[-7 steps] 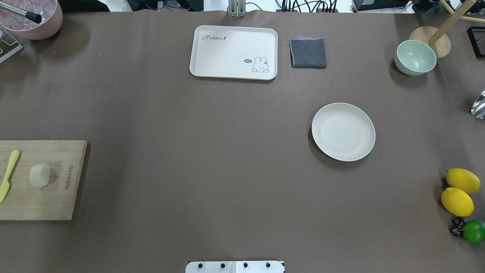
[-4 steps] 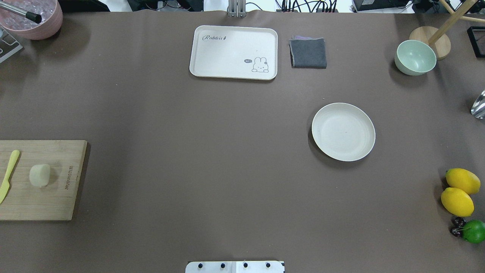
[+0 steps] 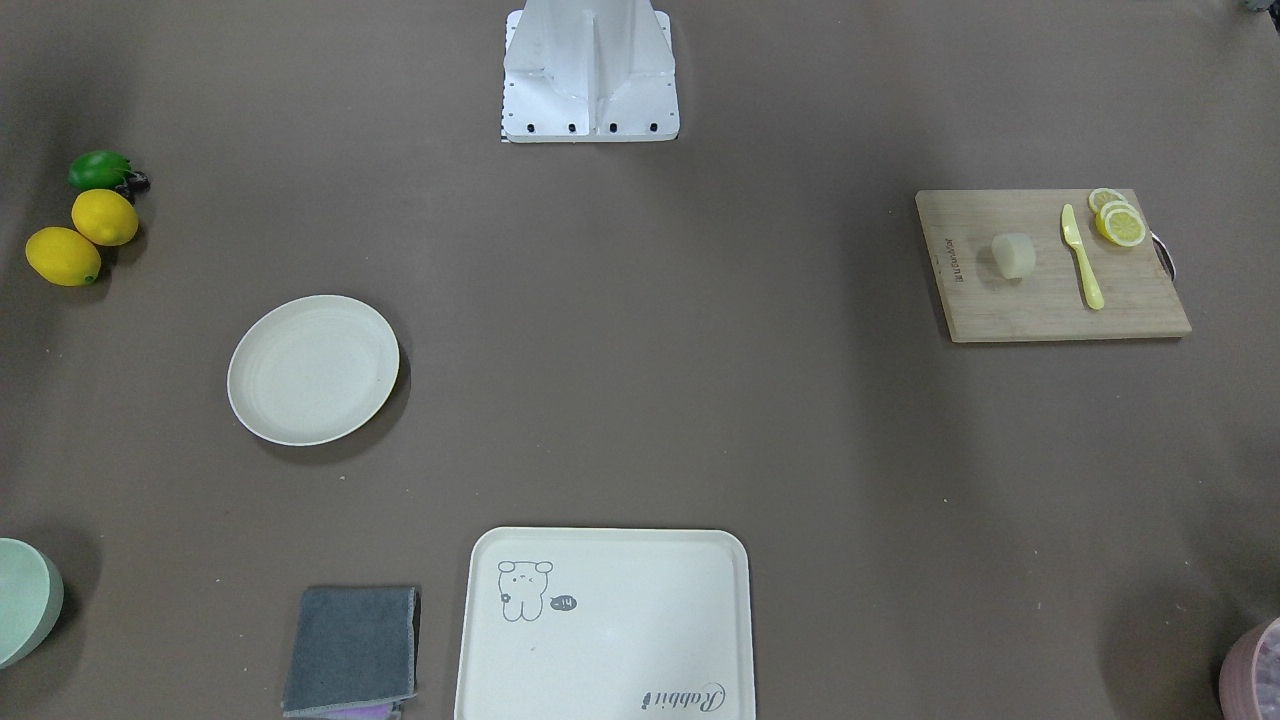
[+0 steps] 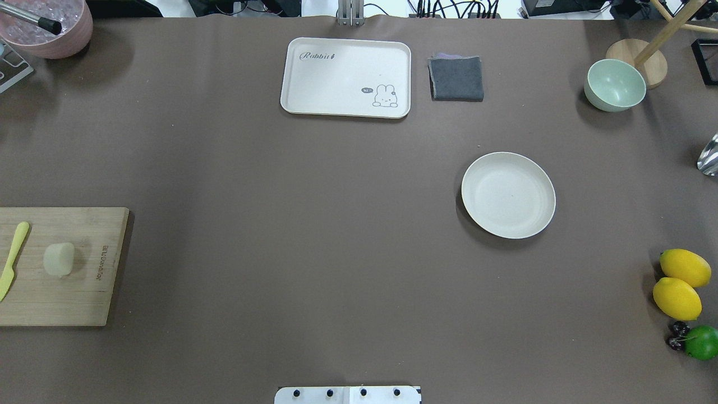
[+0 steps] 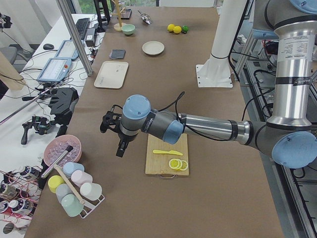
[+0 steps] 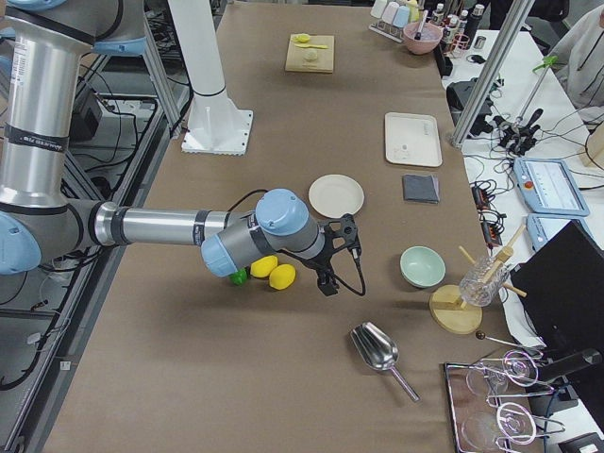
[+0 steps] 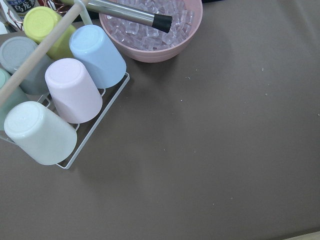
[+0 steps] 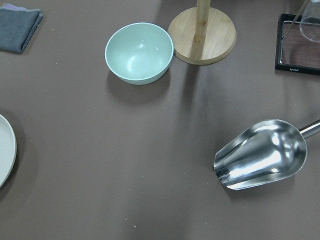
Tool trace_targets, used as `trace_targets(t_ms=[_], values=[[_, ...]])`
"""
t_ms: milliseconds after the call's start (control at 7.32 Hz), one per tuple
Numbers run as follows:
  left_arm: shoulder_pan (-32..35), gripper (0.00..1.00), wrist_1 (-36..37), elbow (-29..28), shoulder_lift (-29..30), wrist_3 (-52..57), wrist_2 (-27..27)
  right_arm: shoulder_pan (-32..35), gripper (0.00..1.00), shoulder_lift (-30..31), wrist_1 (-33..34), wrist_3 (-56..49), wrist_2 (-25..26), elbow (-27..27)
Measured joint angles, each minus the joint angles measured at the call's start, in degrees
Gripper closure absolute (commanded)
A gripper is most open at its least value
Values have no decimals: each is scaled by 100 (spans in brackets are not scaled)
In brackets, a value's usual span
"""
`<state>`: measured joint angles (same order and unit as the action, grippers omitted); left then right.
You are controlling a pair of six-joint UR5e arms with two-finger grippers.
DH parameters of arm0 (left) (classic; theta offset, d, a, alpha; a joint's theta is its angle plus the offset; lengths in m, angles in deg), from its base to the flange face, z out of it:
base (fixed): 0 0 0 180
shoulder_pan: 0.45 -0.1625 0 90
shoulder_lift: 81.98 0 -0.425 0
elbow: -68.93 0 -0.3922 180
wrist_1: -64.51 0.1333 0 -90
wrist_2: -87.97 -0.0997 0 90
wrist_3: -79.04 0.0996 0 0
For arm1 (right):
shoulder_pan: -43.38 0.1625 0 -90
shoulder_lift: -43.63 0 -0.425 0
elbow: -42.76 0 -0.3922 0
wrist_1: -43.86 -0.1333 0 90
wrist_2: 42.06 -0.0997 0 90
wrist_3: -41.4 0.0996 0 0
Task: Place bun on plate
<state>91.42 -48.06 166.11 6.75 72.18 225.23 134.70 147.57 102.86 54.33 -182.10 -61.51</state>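
The pale bun [image 4: 59,259] [image 3: 1012,255] sits on a wooden cutting board [image 4: 84,306] at the table's left edge, beside a yellow knife [image 4: 12,259]. The empty round cream plate [image 4: 508,194] [image 3: 313,369] lies right of centre. Neither gripper appears in the overhead or front views. My left gripper [image 5: 113,134] hovers beyond the board, near the cup rack; my right gripper [image 6: 335,269] hovers near the lemons, in front of the plate [image 6: 336,195]. I cannot tell whether either is open or shut. The arm hides the bun in the exterior left view.
A cream tray [image 4: 345,77] and grey cloth [image 4: 456,78] lie at the back. A green bowl [image 4: 615,85], wooden stand [image 8: 202,34] and metal scoop [image 8: 260,154] are far right. Lemons [image 4: 677,283] and a lime [image 4: 701,342] sit at the right edge, a pink ice bowl [image 7: 150,25] and cups [image 7: 75,90] at the far left.
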Motion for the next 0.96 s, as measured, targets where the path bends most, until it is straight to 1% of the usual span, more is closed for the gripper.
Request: trace_targets(t_ms=[137,273,410,547,683,820,957], values=[[-50,2,-175,-32,-8,-12,6,-241,0,-78,-113,626,-17,-1],[-144,2,-289,-44,-13,-30,11,-661,0,-213,-217,1334,17,-8],[-307,2,-341,-47,-13,-39,12,-1196,0,-379,-312,2044,182,-11],[-482,2,-365,-48,-14,-44,11,-1739,0,-504,-450,2660,504,-12],[-590,2,-374,-46,-16,-48,11,-2313,0,-601,-664,3276,953,-7],[-636,2,-377,-44,-20,-51,13,-2950,0,-697,-925,3951,1493,7],[-654,2,-378,-42,-21,-50,16,-3665,1,-808,-1193,4641,2159,35]])
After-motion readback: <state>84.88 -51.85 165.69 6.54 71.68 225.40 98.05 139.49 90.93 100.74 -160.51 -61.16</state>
